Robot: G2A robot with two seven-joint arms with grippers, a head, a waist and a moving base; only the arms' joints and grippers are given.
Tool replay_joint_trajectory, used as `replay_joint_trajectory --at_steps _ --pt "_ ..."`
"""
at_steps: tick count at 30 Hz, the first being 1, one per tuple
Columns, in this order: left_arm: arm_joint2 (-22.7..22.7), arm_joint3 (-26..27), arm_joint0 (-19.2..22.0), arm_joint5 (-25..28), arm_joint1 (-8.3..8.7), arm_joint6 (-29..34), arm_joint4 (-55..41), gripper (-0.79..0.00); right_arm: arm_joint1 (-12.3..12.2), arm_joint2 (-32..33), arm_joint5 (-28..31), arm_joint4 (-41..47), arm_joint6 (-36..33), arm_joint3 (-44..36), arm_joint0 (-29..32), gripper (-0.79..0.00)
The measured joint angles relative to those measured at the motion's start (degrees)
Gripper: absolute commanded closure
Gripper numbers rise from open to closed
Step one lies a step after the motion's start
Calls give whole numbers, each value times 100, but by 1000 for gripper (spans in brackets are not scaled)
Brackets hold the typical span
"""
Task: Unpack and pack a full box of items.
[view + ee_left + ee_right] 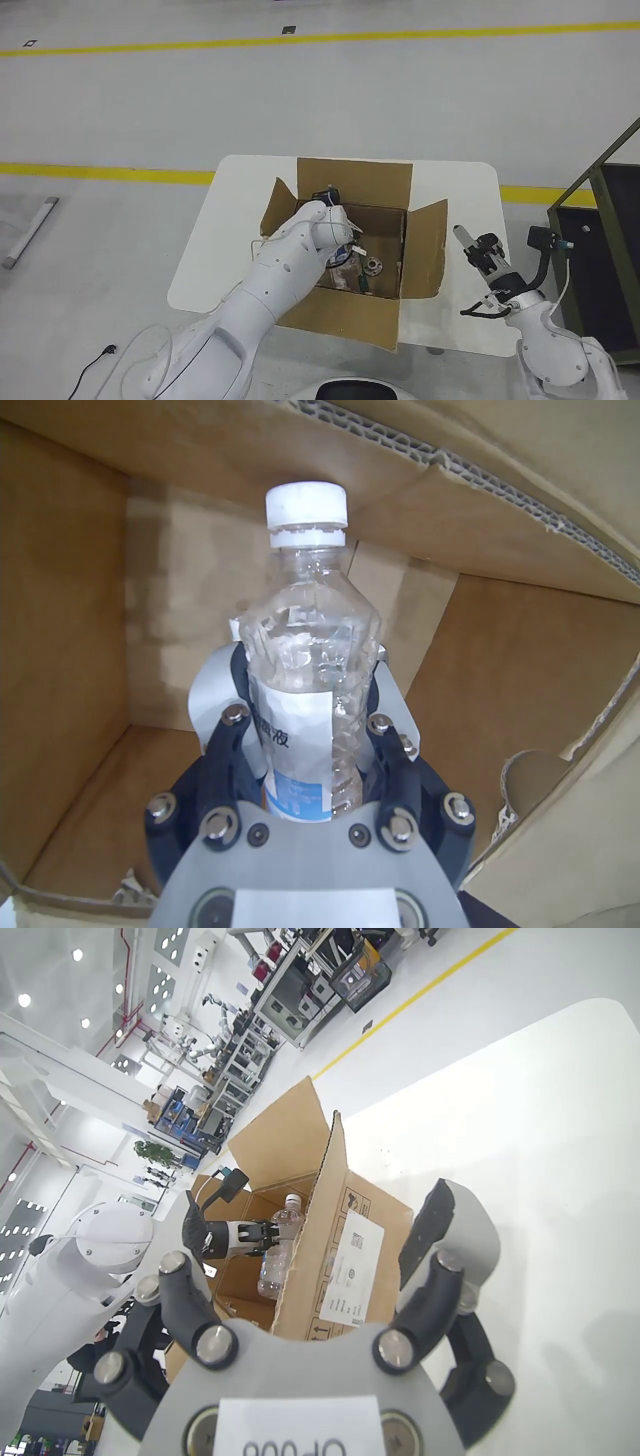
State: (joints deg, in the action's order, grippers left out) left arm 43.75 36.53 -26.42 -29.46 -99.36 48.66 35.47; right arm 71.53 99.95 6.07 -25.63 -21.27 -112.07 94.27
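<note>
An open cardboard box (355, 180) stands in the middle of the white table (460, 190). My left gripper (345, 240) is down inside it, shut on a clear plastic bottle (310, 640) with a white cap and a white-and-blue label. The bottle (280, 1248) lies roughly on its side, gripped around its middle above the box floor, with brown box walls (65, 600) all around it. My right gripper (472, 245) hovers over the table to the right of the box (345, 1188), open and holding nothing; one padded finger (435, 1213) shows clearly.
A small round piece (373, 265) and a green item (361, 283) lie on the box floor near the bottle. The box flaps spread outward on all sides. A dark metal rack (600, 250) stands just past the table's right edge.
</note>
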Motion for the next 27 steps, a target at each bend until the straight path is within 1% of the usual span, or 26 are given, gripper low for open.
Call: replay_joint_trajectory --at_steps 3,10,15,16,18,19,20,23,27 --pt "-4 -10 1 0 -4 -6 -1 0 -1 -68 -6 8 -26 47 15 -785" --pt "-4 -10 1 0 -4 -6 -3 0 -1 -184 -249 718 -424 65 -48 -785" --pt "-4 -10 1 0 -4 -6 -3 0 -28 -292 -415 639 -828 -1 -83 -785" --pt "-4 -10 1 0 -4 -6 -3 0 -35 -316 -459 614 -917 -3 -98 -736" --pt "-4 -10 1 0 -4 -6 -3 0 -48 -345 -526 524 -1023 9 -119 -280" --pt "-4 -10 1 0 -4 -6 -3 0 -53 -364 -586 496 -1068 33 -129 -166" --pt "-4 -10 1 0 -4 -6 -3 0 -56 -375 -648 489 -1095 58 -138 0" --pt "-4 -10 1 0 -4 -6 -3 0 -64 -392 -827 495 -1145 119 -166 0" --pt "-4 -10 1 0 -4 -6 -3 0 -72 -379 -978 710 -1259 189 -189 0"
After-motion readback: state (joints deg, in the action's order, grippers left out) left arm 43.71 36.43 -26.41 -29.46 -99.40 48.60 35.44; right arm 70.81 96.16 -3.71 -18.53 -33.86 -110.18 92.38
